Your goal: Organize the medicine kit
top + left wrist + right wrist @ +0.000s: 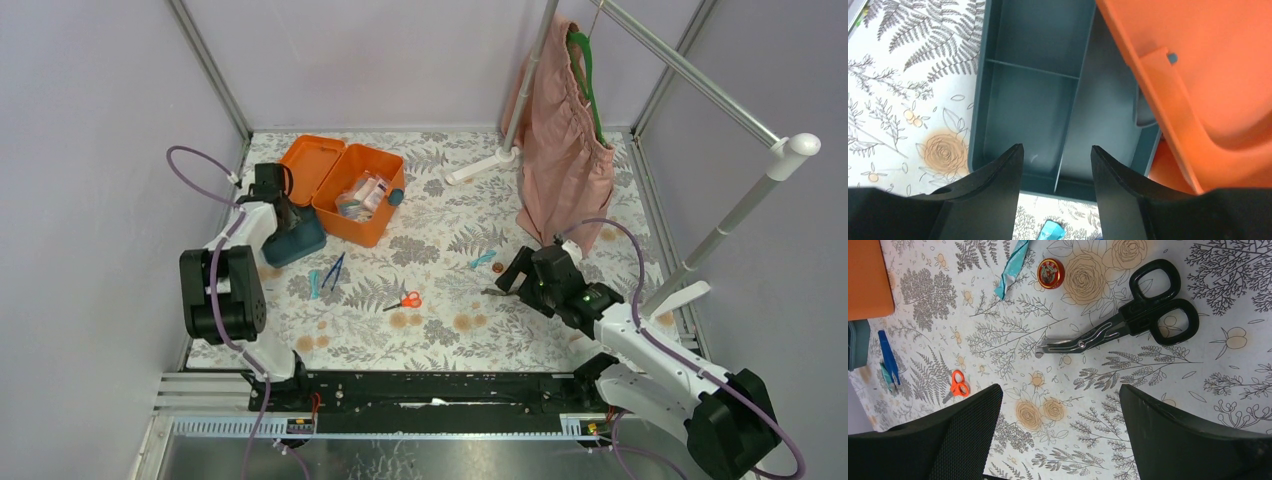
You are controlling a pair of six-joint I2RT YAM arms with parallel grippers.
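The orange medicine kit (358, 190) lies open at the back left, its lid (311, 165) flat to its left and several packets inside. Its teal divided insert tray (297, 240) sits on the table by the box's near-left side. In the left wrist view the tray (1028, 95) has bare compartments, with the orange box (1208, 90) to its right. My left gripper (282, 212) (1057, 155) is open and empty just above the tray's near edge. My right gripper (512, 274) (1060, 400) is open and empty, hovering beside the black scissors (497, 291) (1128, 322).
Loose on the floral table are small orange scissors (405, 300) (958, 386), blue tweezers (335, 270) (888, 357), a teal packet (314, 283) (1053, 231), another teal packet (482, 260) (1012, 267) and a red tin (1050, 273). A pink garment (565, 150) hangs on a rack at the back right.
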